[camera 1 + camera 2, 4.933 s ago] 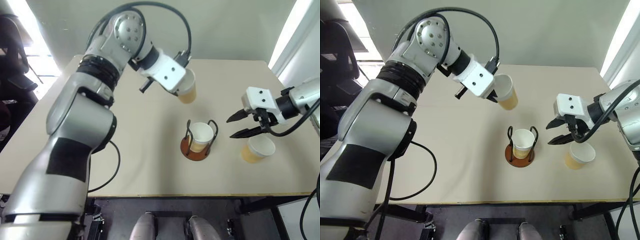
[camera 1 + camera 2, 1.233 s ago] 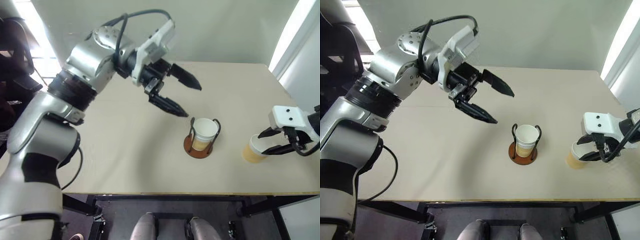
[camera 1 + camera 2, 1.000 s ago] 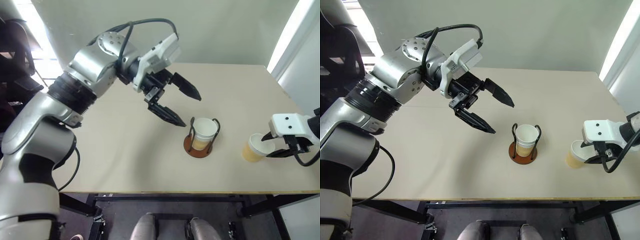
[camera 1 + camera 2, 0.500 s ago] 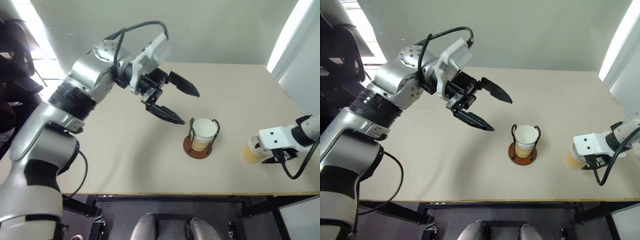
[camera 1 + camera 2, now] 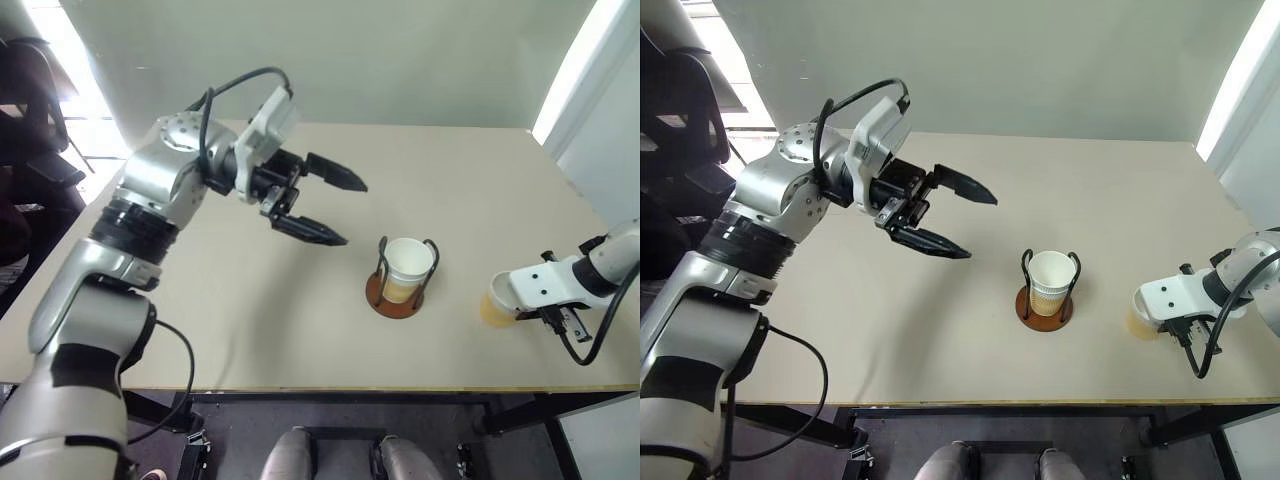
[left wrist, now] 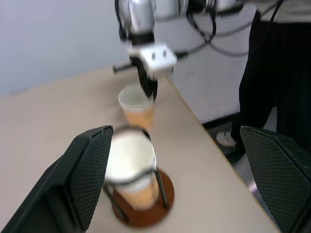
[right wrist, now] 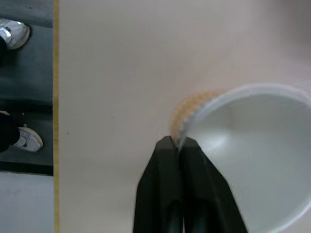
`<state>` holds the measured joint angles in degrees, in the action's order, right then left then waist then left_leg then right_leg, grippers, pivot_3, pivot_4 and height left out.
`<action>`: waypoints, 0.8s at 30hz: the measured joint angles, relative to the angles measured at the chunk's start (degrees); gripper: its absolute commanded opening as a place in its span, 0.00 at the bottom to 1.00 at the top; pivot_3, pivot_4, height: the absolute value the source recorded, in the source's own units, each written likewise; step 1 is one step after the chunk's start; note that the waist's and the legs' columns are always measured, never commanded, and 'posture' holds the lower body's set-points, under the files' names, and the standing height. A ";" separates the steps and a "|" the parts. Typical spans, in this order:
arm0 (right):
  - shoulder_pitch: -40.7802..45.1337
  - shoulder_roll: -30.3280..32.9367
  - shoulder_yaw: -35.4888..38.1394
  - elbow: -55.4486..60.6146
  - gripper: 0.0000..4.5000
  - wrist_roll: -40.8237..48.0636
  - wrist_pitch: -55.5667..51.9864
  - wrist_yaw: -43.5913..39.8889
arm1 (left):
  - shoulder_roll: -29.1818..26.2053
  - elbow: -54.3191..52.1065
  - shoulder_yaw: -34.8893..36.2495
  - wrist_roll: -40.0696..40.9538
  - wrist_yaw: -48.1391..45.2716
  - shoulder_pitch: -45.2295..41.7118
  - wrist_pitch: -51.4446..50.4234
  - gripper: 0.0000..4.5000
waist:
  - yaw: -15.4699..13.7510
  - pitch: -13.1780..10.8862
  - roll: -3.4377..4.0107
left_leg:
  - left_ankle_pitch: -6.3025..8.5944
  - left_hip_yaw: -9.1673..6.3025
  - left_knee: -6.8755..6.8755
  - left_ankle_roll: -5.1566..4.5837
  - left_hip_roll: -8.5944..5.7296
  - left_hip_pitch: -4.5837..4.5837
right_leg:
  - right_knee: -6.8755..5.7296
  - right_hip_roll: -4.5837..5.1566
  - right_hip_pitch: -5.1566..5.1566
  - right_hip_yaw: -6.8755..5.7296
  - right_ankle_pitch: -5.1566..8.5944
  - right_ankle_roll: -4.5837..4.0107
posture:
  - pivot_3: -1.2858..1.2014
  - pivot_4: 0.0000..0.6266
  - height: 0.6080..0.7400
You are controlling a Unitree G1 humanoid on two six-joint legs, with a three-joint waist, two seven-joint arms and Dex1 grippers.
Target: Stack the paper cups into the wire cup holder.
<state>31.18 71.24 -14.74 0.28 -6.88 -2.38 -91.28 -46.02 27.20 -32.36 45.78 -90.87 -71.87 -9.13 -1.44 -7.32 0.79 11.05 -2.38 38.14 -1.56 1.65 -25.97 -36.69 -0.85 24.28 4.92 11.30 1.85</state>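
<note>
The wire cup holder point(image 5: 385, 297), a reddish-brown disc with two dark wire loops, stands mid-table with a paper cup point(image 5: 407, 262) upright inside it. A second paper cup point(image 5: 490, 308) stands to its right near the table's front edge. My right gripper point(image 7: 177, 144) points down over it, shut on the near rim of this cup point(image 7: 243, 160). The gripper's white body point(image 5: 545, 287) covers much of the cup from above. My left gripper point(image 5: 354, 213) hangs open and empty in the air, up and to the left of the holder.
The beige table's front edge point(image 5: 300, 388) runs close below the holder and the loose cup. A person's dark-clothed legs point(image 6: 279, 73) stand past the table's front edge, and shoes point(image 7: 14, 34) show on the floor there.
My left gripper has drawn back to the left, away from the holder, now open. My right gripper has sunk over the loose cup and shut on its rim.
</note>
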 measured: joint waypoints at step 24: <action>31.34 -4.60 -10.97 -2.43 0.01 -1.47 -1.01 -1.00 | -1.08 12.89 -11.91 -2.37 0.01 -0.33 13.20 1.00 | 0.46 0.00 0.00 | 0.15 -0.05 -0.28 0.18 0.02 -0.13 | -0.15 0.01 0.37 -0.08 0.12 -0.29 | 0.52 0.24 1.00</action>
<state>62.52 66.65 -25.71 -2.14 -8.35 -3.39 -92.28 -47.10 40.09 -44.27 43.41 -90.86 -72.20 4.07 -0.99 -7.31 0.79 11.20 -2.43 37.86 -1.38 1.67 -26.10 -36.84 -0.84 24.65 4.84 11.42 1.57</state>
